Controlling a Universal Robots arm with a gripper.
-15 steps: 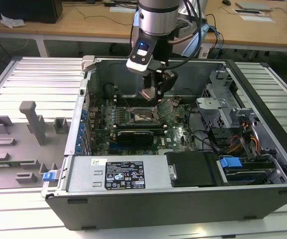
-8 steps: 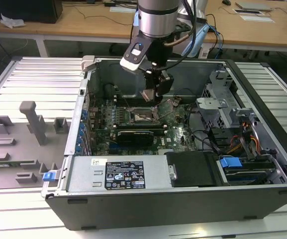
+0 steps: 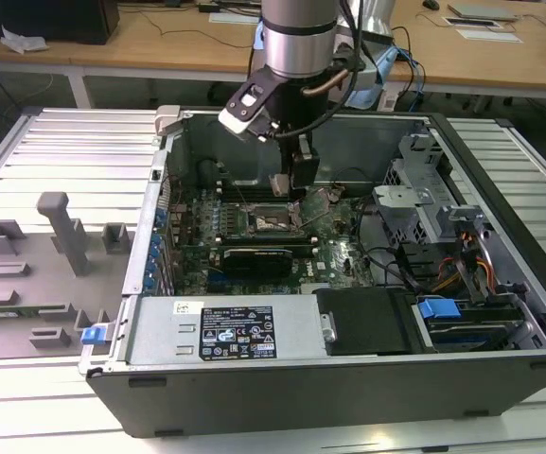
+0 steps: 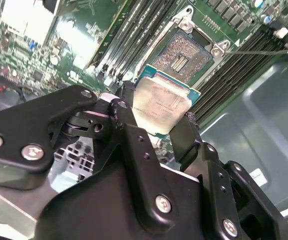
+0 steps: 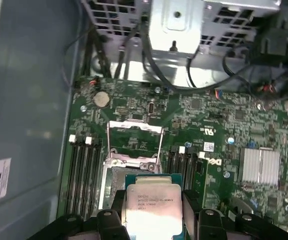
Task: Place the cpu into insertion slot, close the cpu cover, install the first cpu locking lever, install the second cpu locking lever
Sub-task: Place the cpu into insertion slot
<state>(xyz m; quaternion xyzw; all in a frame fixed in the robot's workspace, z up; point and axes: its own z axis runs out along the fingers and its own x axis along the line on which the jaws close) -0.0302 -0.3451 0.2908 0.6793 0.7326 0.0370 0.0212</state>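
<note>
Cpu: the cpu (image 4: pixel 163 102) (image 5: pixel 151 207), a silver-topped square chip, hangs above the motherboard, partly overlapping the insertion slot (image 4: pixel 181 52) (image 5: pixel 113 181) in both wrist views.
Fingers: the black fingers (image 4: pixel 129 125) are closed on two opposite edges of the chip, and the gripper (image 3: pixel 291 180) holds nothing else.
Slot: its contacts are bare and uncovered.
Cpu cover: the cpu cover (image 5: pixel 134 135) is raised open beside the socket.
Room: memory slots (image 5: pixel 81 175) run close along both sides.
Arm: the arm (image 3: pixel 298 28) comes straight down into the open computer case (image 3: pixel 282 378).
</note>
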